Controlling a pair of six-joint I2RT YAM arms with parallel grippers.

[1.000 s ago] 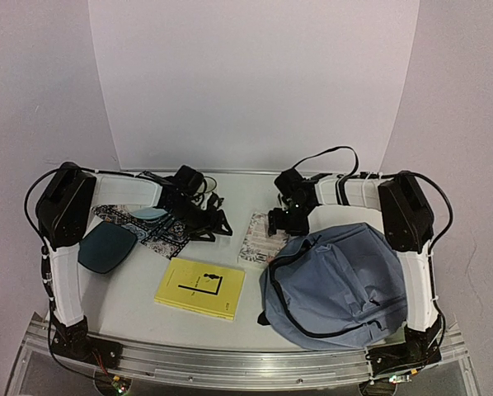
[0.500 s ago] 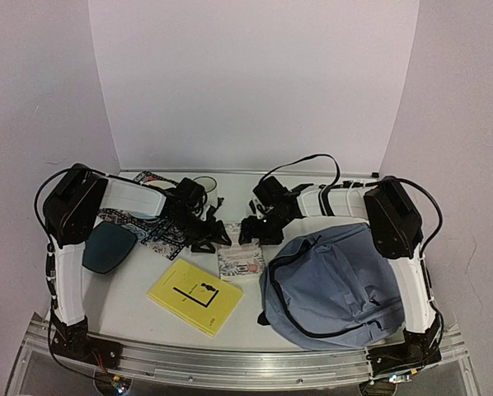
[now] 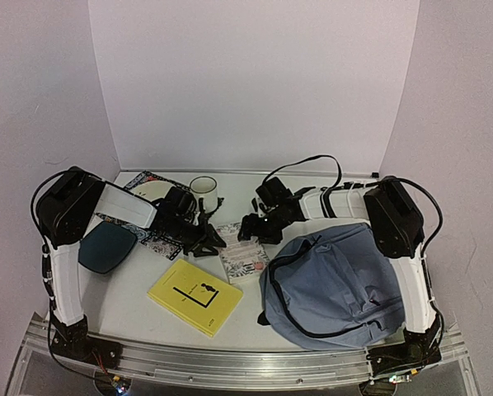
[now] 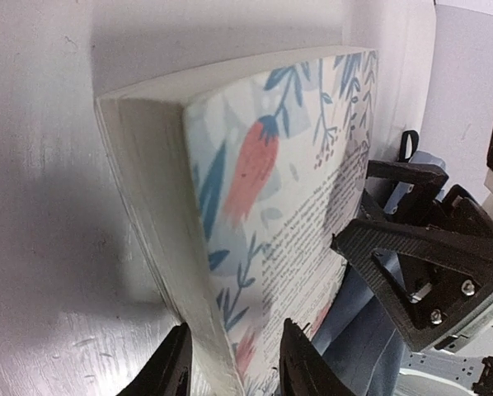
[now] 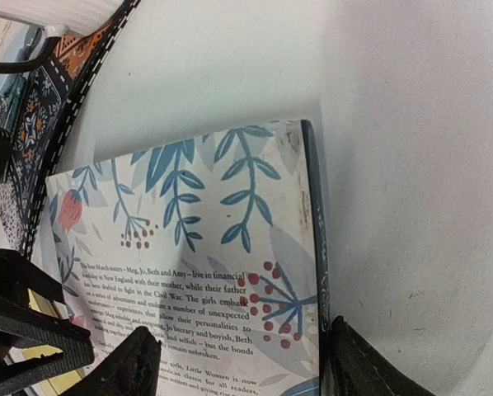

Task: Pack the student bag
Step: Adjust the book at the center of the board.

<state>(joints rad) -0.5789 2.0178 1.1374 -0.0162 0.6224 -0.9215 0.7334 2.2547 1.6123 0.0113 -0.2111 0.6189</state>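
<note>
The student bag lay flat at the desk's near right corner, its far side under the right arm's forearm. Just beside its left edge, mid-desk, sat a floral book, and both arms crowded in on it from opposite sides.

The left jaws straddled the book's page edge, a finger against the pages and the other over the cover. Whether they were pressing home or only closing in could not be told. The right jaws stood wide open over the cover's printed text, with one finger just outside the spine and the other on the cover itself.

A yellow book lay near the front edge, left of centre, just beside the floral book's near corner. A dark teal tray sat by the left edge, and a patterned pouch lay partly beneath the left arm. A mug stood toward the far edge, behind the left jaws.
</note>
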